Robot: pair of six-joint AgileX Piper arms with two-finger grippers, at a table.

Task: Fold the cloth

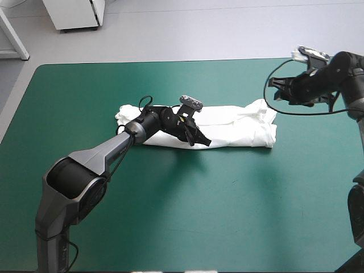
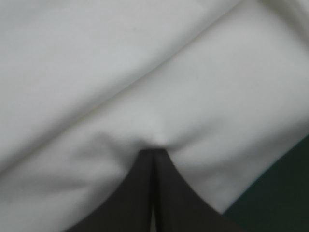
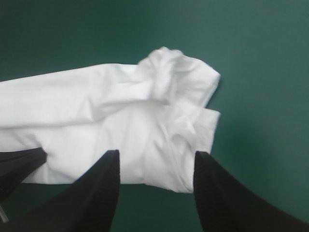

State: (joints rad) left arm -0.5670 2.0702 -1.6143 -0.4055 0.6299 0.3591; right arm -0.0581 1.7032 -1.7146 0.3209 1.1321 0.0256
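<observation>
The white T-shirt (image 1: 227,126) lies folded into a long band across the middle of the teal-green table. My left gripper (image 1: 199,138) is at the band's near edge, shut on nothing, its tips against the T-shirt. In the left wrist view its black fingers (image 2: 166,193) meet in a point where the T-shirt (image 2: 145,72) puckers at their tip. My right gripper (image 1: 278,90) hangs open above the far right side, beyond the band's right end. From its wrist, the right gripper (image 3: 158,154) stands over the T-shirt (image 3: 96,111) near its bunched right end (image 3: 178,72), holding nothing.
Bare teal-green cover (image 1: 216,216) stretches in front of the band and to both sides. The left gripper's black finger (image 3: 19,166) shows at the shirt's near edge in the right wrist view.
</observation>
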